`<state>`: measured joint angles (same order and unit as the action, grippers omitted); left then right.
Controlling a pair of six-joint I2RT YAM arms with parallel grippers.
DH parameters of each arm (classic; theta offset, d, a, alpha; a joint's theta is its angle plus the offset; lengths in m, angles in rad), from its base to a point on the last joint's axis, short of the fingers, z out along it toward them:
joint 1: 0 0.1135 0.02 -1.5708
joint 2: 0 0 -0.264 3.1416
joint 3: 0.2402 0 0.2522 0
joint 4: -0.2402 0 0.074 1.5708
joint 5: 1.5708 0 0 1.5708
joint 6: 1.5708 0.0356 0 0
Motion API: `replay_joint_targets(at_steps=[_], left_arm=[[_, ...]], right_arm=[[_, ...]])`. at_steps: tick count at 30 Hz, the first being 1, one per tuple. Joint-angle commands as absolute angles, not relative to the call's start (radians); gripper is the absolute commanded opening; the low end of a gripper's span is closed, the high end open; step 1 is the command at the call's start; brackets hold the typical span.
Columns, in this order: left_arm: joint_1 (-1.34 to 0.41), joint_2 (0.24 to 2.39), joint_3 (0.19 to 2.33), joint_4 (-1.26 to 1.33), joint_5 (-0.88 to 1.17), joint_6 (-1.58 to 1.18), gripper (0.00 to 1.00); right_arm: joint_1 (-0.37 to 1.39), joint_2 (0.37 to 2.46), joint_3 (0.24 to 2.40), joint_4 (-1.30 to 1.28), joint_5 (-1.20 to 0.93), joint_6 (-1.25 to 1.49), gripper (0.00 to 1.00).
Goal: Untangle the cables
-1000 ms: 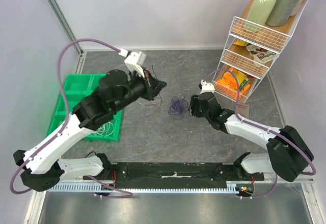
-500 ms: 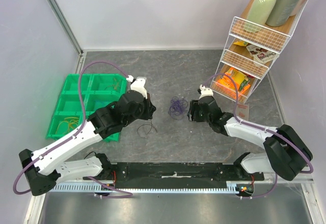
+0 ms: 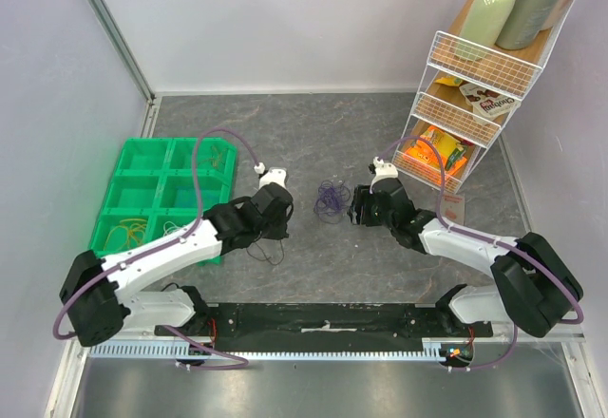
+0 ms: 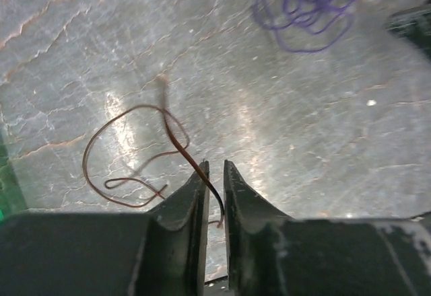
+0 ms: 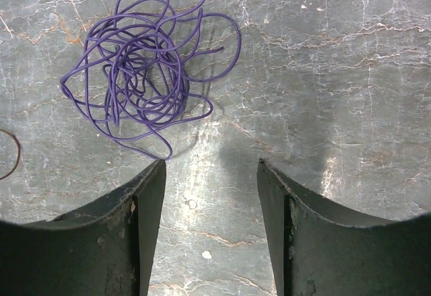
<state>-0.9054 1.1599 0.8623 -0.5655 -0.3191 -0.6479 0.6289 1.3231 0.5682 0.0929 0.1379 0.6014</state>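
Left gripper (image 4: pixel 214 168) jaws barely parted, brown cable (image 4: pixel 185 152) threading gap, apparently loose. Right gripper (image 5: pixel 210 166) wide, empty; purple cables (image 5: pixel 138 74) ahead-left, open table (image 5: pixel 337 74) right. Packet (image 3: pixel 491 104) lettering unreadable.

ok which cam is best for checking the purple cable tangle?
Right wrist: the purple cable fills the upper left of the view, with individual loops sharp. Left wrist catches it cropped at the top edge. Top external shows it whole but tiny, with the loops unreadable.
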Motion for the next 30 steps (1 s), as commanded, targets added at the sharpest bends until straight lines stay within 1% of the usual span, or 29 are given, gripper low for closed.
replay_joint_targets(at_steps=[1, 3, 4, 6, 7, 9, 10, 11, 12, 14, 19, 25, 30], left_arm=[[-0.868, 1.219, 0.845, -0.508, -0.336, -0.684, 0.23], [-0.851, 1.236, 0.847, -0.505, -0.315, -0.684, 0.27], [-0.847, 1.239, 0.848, -0.511, -0.316, -0.692, 0.31], [-0.838, 1.230, 0.847, -0.518, -0.311, -0.695, 0.43], [-0.833, 1.224, 0.844, -0.522, -0.310, -0.699, 0.51], [-0.825, 1.203, 0.836, -0.529, -0.301, -0.709, 0.62], [-0.824, 1.200, 0.833, -0.537, -0.292, -0.715, 0.69], [-0.816, 1.198, 0.833, -0.546, -0.276, -0.718, 0.85], [-0.808, 1.201, 0.833, -0.560, -0.261, -0.722, 0.94], [-0.801, 1.221, 0.839, -0.600, -0.247, -0.742, 0.95], [-0.796, 1.272, 0.824, -0.597, -0.238, -0.744, 0.96], [-0.796, 1.423, 0.860, -0.543, -0.147, -0.626, 0.98], [-0.796, 1.511, 0.894, -0.463, -0.081, -0.601, 0.99]], right_arm=[[0.620, 1.298, 0.552, 0.138, 0.127, 0.587, 0.64], [0.618, 1.298, 0.552, 0.143, 0.120, 0.587, 0.64], [0.618, 1.299, 0.552, 0.143, 0.118, 0.586, 0.64], [0.617, 1.301, 0.552, 0.144, 0.114, 0.584, 0.64], [0.615, 1.301, 0.552, 0.143, 0.114, 0.586, 0.64], [0.615, 1.302, 0.551, 0.147, 0.109, 0.586, 0.65], [0.614, 1.304, 0.551, 0.147, 0.106, 0.584, 0.65], [0.612, 1.305, 0.551, 0.150, 0.106, 0.584, 0.65], [0.614, 1.308, 0.552, 0.150, 0.101, 0.584, 0.65], [0.609, 1.313, 0.555, 0.150, 0.095, 0.584, 0.65], [0.603, 1.313, 0.552, 0.155, 0.087, 0.584, 0.65], [0.597, 1.302, 0.540, 0.163, 0.078, 0.584, 0.65], [0.594, 1.298, 0.535, 0.166, 0.077, 0.588, 0.65]])
